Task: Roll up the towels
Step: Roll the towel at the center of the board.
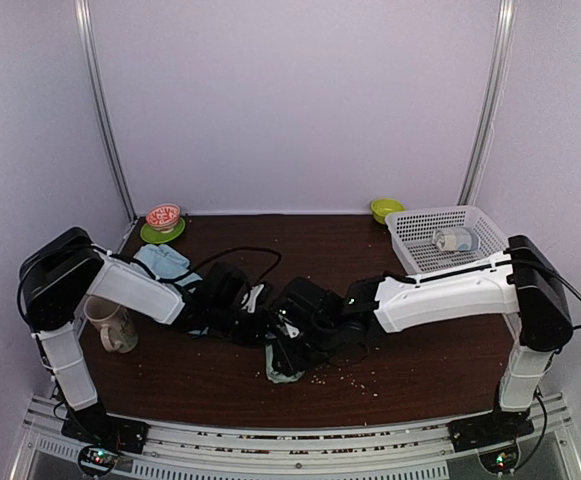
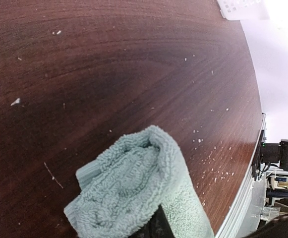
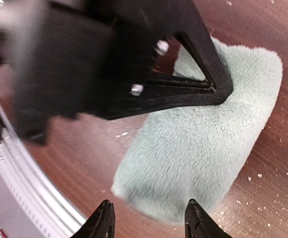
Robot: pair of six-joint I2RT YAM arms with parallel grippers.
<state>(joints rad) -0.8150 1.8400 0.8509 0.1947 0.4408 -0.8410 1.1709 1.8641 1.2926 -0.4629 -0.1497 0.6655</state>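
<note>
Left arm (image 1: pixel 135 290) and right arm (image 1: pixel 450 290) stretched inward, wrists nearly meeting, left fingers (image 3: pixel 203 74) closed, right fingers (image 3: pixel 104 220) parted

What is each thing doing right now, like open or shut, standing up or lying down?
Green towel: bundled up thick, partly rolled.
Blue towel: crumpled, not rolled.
Mug: upright.
Basket: upright, with a small container lying inside.
Pink bowl: upright on a green plate.
Left fingers: shut, tip against the green towel.
Right fingers: open, over the green towel.
</note>
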